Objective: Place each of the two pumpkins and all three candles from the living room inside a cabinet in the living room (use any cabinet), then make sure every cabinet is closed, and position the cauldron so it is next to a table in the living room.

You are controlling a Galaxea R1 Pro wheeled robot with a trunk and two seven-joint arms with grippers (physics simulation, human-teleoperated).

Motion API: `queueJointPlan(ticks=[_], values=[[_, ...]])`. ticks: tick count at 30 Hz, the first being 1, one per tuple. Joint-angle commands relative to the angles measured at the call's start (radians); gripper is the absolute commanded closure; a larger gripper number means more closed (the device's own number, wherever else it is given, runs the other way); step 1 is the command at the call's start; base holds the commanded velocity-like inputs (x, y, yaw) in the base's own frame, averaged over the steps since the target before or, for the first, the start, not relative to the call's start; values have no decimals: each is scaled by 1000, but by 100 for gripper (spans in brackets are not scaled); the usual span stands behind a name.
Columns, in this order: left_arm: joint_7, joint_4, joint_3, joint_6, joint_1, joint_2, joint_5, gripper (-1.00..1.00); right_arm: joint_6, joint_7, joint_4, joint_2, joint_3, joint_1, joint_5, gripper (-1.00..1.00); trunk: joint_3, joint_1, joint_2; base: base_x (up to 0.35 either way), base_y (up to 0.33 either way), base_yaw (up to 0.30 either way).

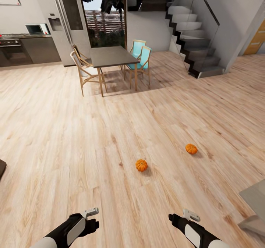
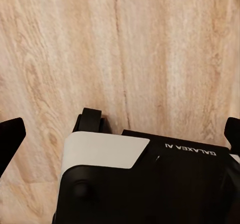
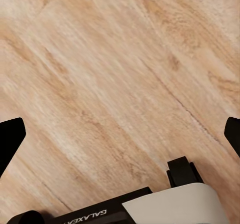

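Two orange pumpkins lie on the wood floor ahead of me in the head view: one (image 1: pixel 141 165) near the middle, the other (image 1: pixel 191 148) farther right. Both arms are folded low at the near edge, left arm (image 1: pixel 73 227) and right arm (image 1: pixel 193 229), well short of the pumpkins. My left gripper (image 2: pixel 120 136) is open, dark fingertips (image 2: pixel 10 139) spread wide over bare floor, with the robot's own black and white body below them. My right gripper (image 3: pixel 121 136) is open too, holding nothing. The candles, cabinet and cauldron are out of view.
A dark dining table (image 1: pixel 110 55) with wooden and teal chairs stands ahead on the left. A staircase (image 1: pixel 193 42) rises at the back right, and the kitchen with a fridge (image 1: pixel 66 20) is back left. A grey furniture corner (image 1: pixel 254 200) juts in at the near right.
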Motion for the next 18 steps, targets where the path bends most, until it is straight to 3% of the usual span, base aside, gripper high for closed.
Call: queueJointPlan(ticks=[1,18], values=[[9,-4,-9,3,0,3,11,-100,4,-4,-2,-1,8,0,-7,-100,1,0,-1,61,0,0],[9,-4,-12,3,0,1,10,-100,3,-4,-2,1,8,0,-7,-100,29,0,-1,223,0,0]])
